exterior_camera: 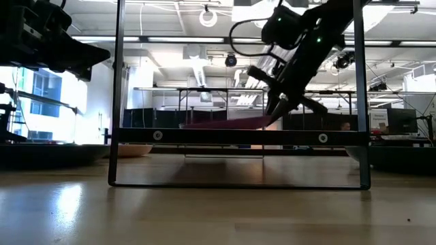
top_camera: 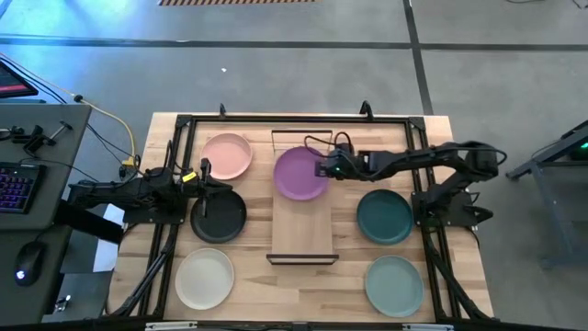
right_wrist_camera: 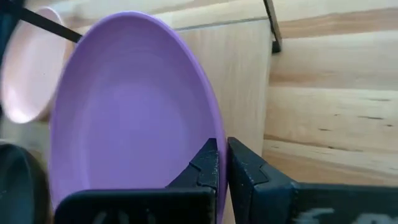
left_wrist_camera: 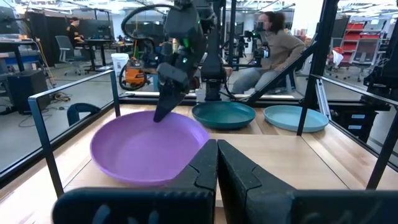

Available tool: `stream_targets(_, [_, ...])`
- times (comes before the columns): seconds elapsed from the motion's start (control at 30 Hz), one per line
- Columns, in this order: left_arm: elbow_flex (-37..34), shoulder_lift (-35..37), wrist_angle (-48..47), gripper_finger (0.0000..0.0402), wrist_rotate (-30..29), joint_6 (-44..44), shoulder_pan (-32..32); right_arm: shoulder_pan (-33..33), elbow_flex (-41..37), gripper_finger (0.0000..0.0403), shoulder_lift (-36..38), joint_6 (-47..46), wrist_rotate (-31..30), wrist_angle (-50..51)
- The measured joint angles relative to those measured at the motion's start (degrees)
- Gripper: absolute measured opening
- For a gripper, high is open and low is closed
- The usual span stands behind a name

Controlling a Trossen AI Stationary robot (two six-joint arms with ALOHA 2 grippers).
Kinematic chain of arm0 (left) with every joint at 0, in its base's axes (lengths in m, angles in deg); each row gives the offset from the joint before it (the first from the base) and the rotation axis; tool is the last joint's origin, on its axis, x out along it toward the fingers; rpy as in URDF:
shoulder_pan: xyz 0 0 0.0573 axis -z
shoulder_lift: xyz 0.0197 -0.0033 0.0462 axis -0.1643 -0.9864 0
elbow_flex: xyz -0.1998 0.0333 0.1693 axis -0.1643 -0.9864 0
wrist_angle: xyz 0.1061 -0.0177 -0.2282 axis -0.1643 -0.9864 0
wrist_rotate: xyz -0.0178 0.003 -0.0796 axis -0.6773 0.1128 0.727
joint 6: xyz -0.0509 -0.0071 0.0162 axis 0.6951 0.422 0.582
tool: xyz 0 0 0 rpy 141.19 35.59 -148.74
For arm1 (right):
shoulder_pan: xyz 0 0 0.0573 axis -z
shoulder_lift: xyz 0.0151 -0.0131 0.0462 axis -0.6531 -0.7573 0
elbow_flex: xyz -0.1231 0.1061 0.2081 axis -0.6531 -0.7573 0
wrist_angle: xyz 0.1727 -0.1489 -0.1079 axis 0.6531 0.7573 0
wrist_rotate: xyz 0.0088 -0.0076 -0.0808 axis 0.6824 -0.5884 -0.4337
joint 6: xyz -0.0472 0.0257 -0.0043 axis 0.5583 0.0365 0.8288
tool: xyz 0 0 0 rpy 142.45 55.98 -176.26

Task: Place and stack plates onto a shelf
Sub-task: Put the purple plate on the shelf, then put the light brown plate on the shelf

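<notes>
The right gripper [top_camera: 322, 168] is clamped on the right rim of the purple plate [top_camera: 299, 174], over the far end of the shelf [top_camera: 303, 234]. The low view shows the plate raised above the shelf board, its gripped edge higher and its opposite edge dipping toward the left side of the table.

Procedure for the step in hand, as judged from this position:
1. Level the plate before lowering. A tilted plate will likely touch down on its low edge and slide.
2. Keep the plate centred across the narrow board, clear of the black wire frame at the far edge.
3. Release only when the base sits flat on the wood.

Orientation: the plate is round, so it has no long axis; its hollow faces up. The shelf's long axis runs from the far edge of the table toward the near edge.

The left gripper [top_camera: 204, 171] waits between the pink plate [top_camera: 226, 156] and the black plate [top_camera: 219, 217], fingers together and holding nothing.
</notes>
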Motion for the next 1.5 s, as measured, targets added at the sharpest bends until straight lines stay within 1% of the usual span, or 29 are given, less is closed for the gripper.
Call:
stream_targets(0.17, [0.0, 0.0, 0.0, 0.0000, 0.0, 0.0, 0.0, 0.3, 0.2, 0.0000, -1.5, -0.1, 2.4, -0.3])
stream_targets(0.3, [0.0, 0.0, 0.0, 0.0000, 0.0, 0.0, 0.0, 0.3, 0.2, 0.0001, -1.7, -0.2, 2.5, -0.3])
stream_targets(0.4, [0.0, 0.0, 0.0, 0.0000, 0.0, 0.0, 0.0, 0.3, 0.2, 0.0012, -1.6, -0.2, 2.3, -0.3])
stream_targets(0.47, [0.0, 0.0, 0.0, 0.0000, 0.0, 0.0, 0.0, 0.3, 0.2, 0.0028, -1.2, -0.1, 1.6, -0.3])
stream_targets(0.57, [0.0, 0.0, 0.0, 0.0000, 0.0, 0.0, 0.0, 0.4, 0.2, 0.0064, -0.3, 0.1, 0.1, 0.5])
stream_targets(0.7, [0.0, 0.0, 0.0, 0.0000, 0.0, 0.0, 0.0, 1.3, 0.1, 0.0121, 1.4, 2.4, 1.3, 2.0])
stream_targets(0.8, [0.0, 0.0, 0.0, 0.0000, 0.0, 0.0, 0.0, 2.2, 0.1, 0.0155, 4.9, 6.1, 1.8, 5.0])
stream_targets(0.87, [0.0, 0.0, 0.0, 0.0000, 0.0, 0.0, 0.0, 2.6, 0.1, 0.0170, 8.9, 9.2, 0.6, 7.4])
stream_targets(0.97, [0.0, 0.0, 0.0, 0.0000, 0.0, 0.0, 0.0, 2.7, 0.1, 0.0178, 16.2, 12.7, -2.6, 10.9])
stream_targets(1.03, [0.0, 0.0, 0.0, 0.0000, 0.0, 0.0, 0.0, 2.6, 0.1, 0.0179, 21.1, 16.3, -2.7, 11.3])
stream_targets(1.07, [0.0, 0.0, 0.0, 0.0000, 0.0, 0.0, 0.0, 2.5, 0.1, 0.0180, 23.3, 18.9, -1.8, 11.0])
stream_targets(1.2, [0.0, 0.0, 1.3, 0.0000, 0.0, 0.0, 0.0, -0.5, 0.1, 0.0179, 29.7, 29.6, 4.8, 7.3])
stream_targets(1.27, [0.0, 0.0, 2.0, 0.0000, 0.0, 0.2, 0.0, -3.5, 0.1, 0.0179, 31.4, 33.3, 5.5, 3.3])
stream_targets(1.37, [0.0, 0.0, 3.8, 0.0000, 0.0, 3.5, 0.1, -8.8, 0.1, 0.0179, 31.8, 38.2, 2.7, -2.7])
stream_targets(1.5, [0.0, 0.0, 7.0, 0.0000, 0.0, 8.0, 0.1, -15.4, 0.1, 0.0179, 29.3, 41.2, -4.0, -3.4])
